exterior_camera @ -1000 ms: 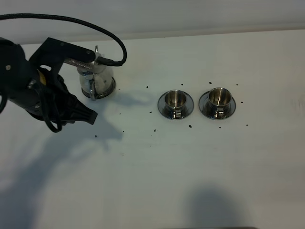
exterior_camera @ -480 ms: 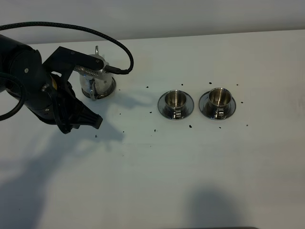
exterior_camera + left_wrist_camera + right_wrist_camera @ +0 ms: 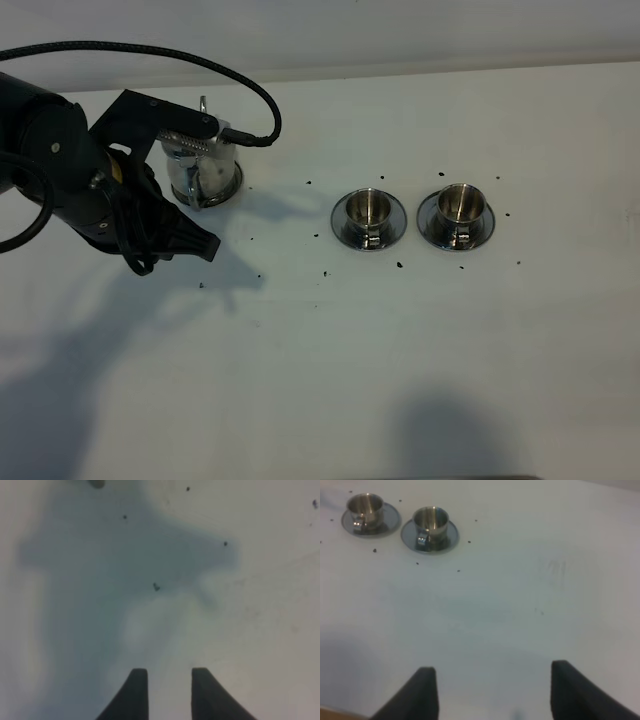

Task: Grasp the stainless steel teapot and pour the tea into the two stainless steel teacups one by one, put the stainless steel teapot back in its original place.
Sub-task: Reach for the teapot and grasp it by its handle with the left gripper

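At the far left of the exterior high view, the black left arm (image 3: 70,175) leans over the white table (image 3: 400,380), with a braided cable (image 3: 150,50) arching above it. The left gripper (image 3: 200,245) hovers well above bare tabletop. In the left wrist view, its two dark fingers (image 3: 134,692) stand a narrow gap apart with nothing between them, above the arm's own shadow and a few dark specks (image 3: 156,586). Just behind the arm, the stainless steel teapot (image 3: 210,170) stands upright on its round saucer (image 3: 236,182), its top partly hidden by the wrist mount and clear of the gripper. Well to the right, near the middle of the table, the left teacup (image 3: 368,208) sits on its own saucer (image 3: 340,225). Just beside it, the right teacup (image 3: 461,203) sits on another saucer (image 3: 428,222). Both cups are upright, with more specks scattered around them. The right gripper (image 3: 495,695) shows only in the right wrist view. There it is spread wide and empty over bare table, with both cups well apart from it.
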Controlling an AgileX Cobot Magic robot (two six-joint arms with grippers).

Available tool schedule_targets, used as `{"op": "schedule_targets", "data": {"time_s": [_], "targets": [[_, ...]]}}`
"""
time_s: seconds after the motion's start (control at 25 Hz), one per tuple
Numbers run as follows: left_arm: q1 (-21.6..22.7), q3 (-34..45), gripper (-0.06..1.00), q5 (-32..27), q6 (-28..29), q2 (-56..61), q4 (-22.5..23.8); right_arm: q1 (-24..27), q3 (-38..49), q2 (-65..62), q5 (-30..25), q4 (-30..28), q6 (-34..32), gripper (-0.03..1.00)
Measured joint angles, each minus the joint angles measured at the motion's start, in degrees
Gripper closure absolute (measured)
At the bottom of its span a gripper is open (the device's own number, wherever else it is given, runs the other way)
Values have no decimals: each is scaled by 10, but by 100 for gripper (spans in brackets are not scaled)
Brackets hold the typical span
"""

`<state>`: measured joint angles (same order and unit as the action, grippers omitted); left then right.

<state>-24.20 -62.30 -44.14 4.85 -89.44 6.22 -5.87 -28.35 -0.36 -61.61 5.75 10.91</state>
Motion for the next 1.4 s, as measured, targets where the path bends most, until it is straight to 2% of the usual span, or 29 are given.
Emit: {"op": "schedule_targets", "data": {"time_s": [0.24,0.6,0.84,1.08,1.4], "targets": [[0,0,69,2,4,0,-14,0,0,0,0,0,0,48],[0,0,63,-6,19,0,-13,0,0,0,0,0,0,48],[19,-1,62,27,69,-4,-16,0,0,0,0,0,0,48],[60,-31,62,-25,78,-62,-25,0,0,0,0,0,0,48],[67,-131,62,-85,93,-96,-58,0,0,0,0,0,0,48]]}}
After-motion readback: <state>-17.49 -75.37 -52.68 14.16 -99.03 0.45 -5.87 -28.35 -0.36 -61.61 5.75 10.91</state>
